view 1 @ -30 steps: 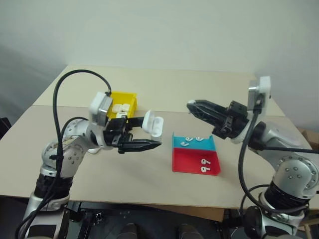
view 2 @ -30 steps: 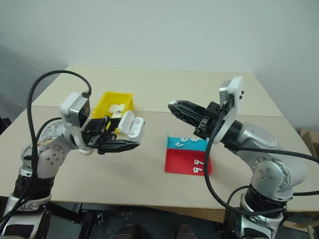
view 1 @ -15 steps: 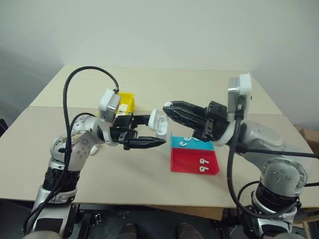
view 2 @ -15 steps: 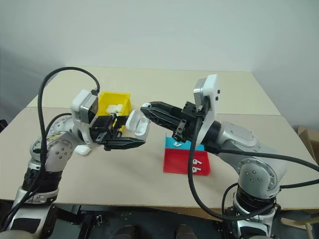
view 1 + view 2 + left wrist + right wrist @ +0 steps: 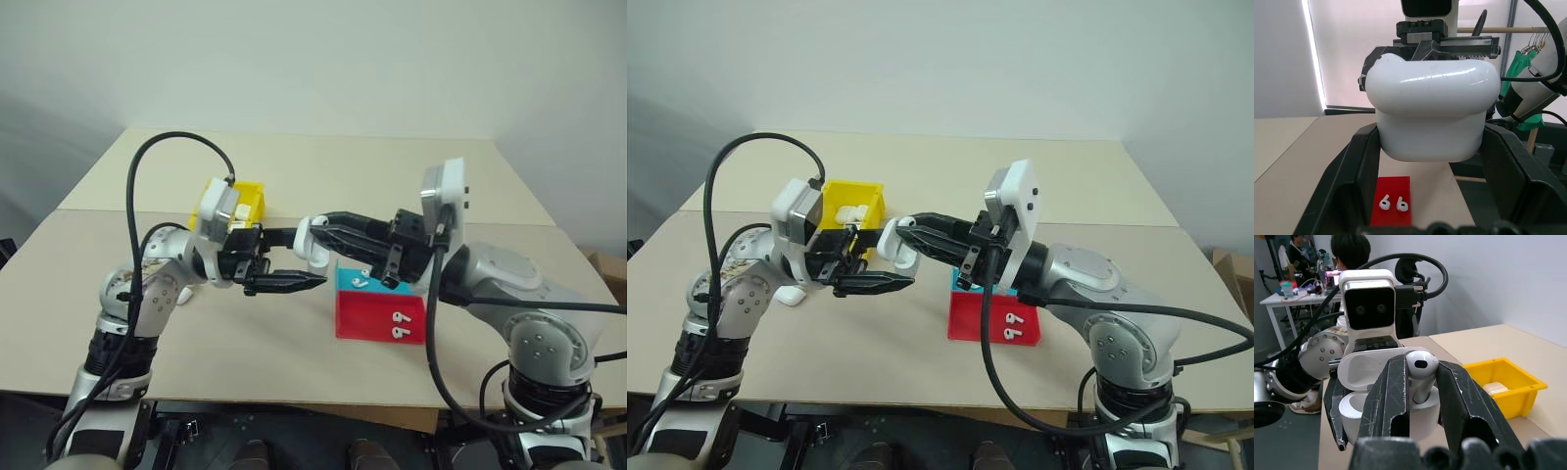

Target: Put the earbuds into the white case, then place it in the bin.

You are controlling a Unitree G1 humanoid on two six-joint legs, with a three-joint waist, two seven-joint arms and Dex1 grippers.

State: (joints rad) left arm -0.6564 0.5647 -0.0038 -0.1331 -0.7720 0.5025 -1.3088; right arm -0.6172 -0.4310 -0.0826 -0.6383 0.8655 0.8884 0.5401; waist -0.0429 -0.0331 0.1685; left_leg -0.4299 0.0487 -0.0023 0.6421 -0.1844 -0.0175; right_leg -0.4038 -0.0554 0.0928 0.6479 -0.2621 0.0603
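Right wrist view: white case unmarked.

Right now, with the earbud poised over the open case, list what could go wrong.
1. The right gripper pinches the tiny glossy white earbud at the open glossy white case; a misaligned stem could jam.
2. Released early, it could fall to the beige table.
3. Pushing could shift the case in the left gripper, which holds it in mid-air.

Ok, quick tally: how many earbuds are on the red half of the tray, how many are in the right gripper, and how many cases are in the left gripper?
earbuds on the red half of the tray: 2
earbud in the right gripper: 1
white case in the left gripper: 1
Total: 4
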